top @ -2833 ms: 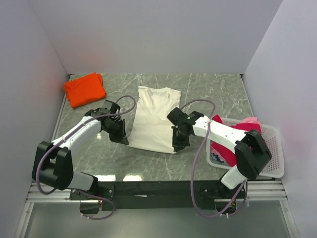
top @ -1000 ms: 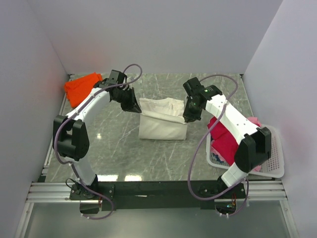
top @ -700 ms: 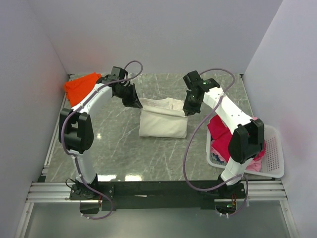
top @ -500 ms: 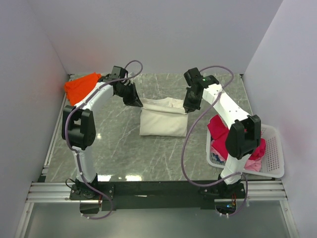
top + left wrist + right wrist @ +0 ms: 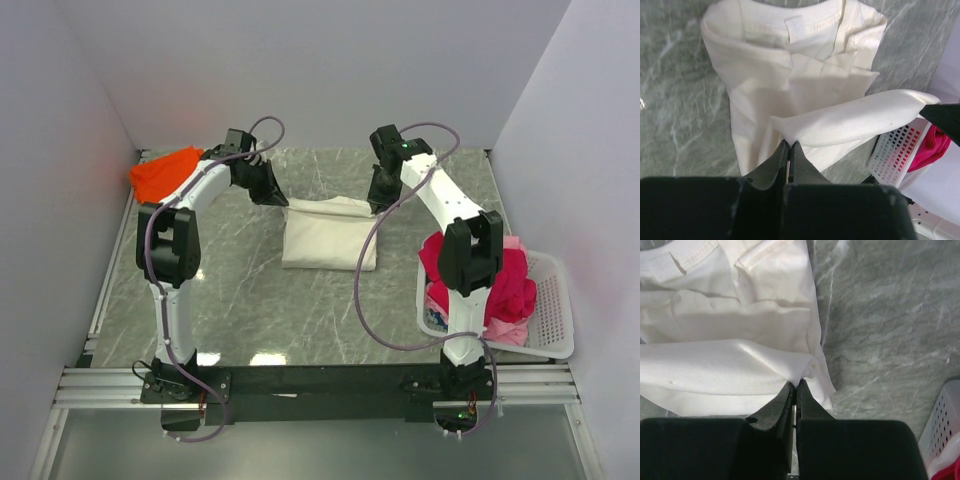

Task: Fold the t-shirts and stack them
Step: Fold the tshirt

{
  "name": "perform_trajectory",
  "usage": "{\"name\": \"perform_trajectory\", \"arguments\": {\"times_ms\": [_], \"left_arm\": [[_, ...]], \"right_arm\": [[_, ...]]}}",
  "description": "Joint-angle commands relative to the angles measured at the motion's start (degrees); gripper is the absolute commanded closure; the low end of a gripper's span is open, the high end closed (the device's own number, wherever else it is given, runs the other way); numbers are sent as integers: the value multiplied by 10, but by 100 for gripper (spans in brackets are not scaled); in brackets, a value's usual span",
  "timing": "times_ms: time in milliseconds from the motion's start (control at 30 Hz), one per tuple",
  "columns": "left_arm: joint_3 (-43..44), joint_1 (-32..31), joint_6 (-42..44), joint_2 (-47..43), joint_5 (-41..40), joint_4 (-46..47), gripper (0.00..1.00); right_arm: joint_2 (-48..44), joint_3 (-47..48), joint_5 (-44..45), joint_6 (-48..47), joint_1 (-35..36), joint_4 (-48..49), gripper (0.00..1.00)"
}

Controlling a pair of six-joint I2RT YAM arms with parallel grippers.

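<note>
The cream t-shirt (image 5: 330, 238) is laid on the counter (image 5: 240, 300) between the two arms, with its near half folded up toward the far end.

Only in the top view are the other garments shown in place. The orange t-shirt (image 5: 160, 172) is set in the far left corner. The red t-shirt (image 5: 500, 280) and a pink t-shirt (image 5: 510, 244) are heaped in the basket (image 5: 555, 325) at the right, well apart from the cream one. In that view the pinch points are in sight at the fingertips.

Only in the wrist views are the collar (image 5: 805, 27) and its label (image 5: 795, 25) made out. A raised edge of cloth is also seen there, stretched between the grippers above the lower layer. A corner of the basket and a bit of red cloth are caught at the right edge of the left wrist view.

The left gripper (image 5: 788, 147) is closed to a slit on the left corner of the raised edge. The right gripper (image 5: 795, 387) is pinched likewise on the right corner.
</note>
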Motion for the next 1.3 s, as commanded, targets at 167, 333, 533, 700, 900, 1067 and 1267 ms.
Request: {"name": "perform_trajectory", "arguments": {"times_ms": [167,333,533,700,900,1067,1267], "left_arm": [[48,20,-8,41,-13,31,99],[41,27,-22,40,-27,51,99],[37,31,-33,32,-45,65,99],[37,37,-37,34,-58,68,100],[36,44,-41,38,-74,71,100],[19,51,-54,30,-103,81,100],[-39,58,-69,-27,-170,112,46]], "right_arm": [[45,62,22,-29,-28,-15,100],[77,93,21,-41,-34,-21,100],[103,126,9,-43,-39,-22,100],[131,155,-4,-43,-40,-23,100],[153,179,-11,-40,-43,-7,100],[163,182,-62,-49,-44,45,90],[125,153,-93,-56,-43,97,57]]}}
